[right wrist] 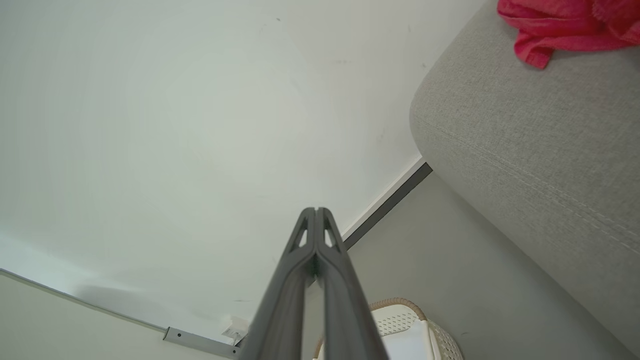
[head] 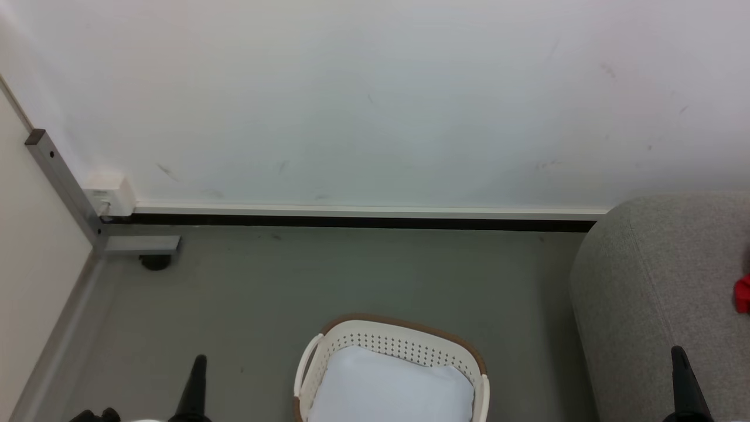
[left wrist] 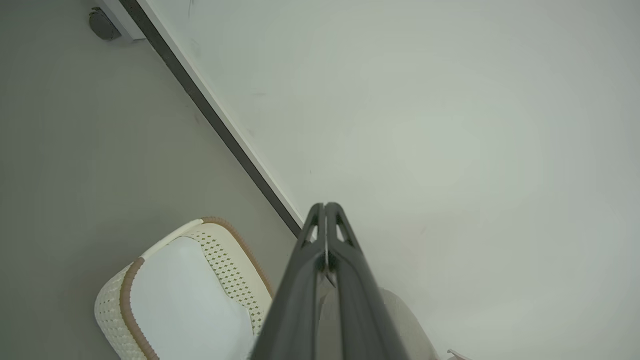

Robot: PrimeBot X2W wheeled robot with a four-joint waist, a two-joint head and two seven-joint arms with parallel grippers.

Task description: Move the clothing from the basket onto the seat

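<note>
Upper right, right wrist view: clothing [right wrist: 565,27] on seat [right wrist: 525,150]. Pale pad [head: 389,387] in basket [head: 404,343]. Closed, empty: left hand [left wrist: 325,206], right hand [right wrist: 316,210].

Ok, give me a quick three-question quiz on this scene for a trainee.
1. Fill in: the red clothing lies on the ___.
2. What lies in the basket? A shoes, B a pale pad, C bottles.
3. True or false: the right hand is shut on the clothing.
Key: 1 the seat; 2 B; 3 false, it is shut on nothing.
</note>
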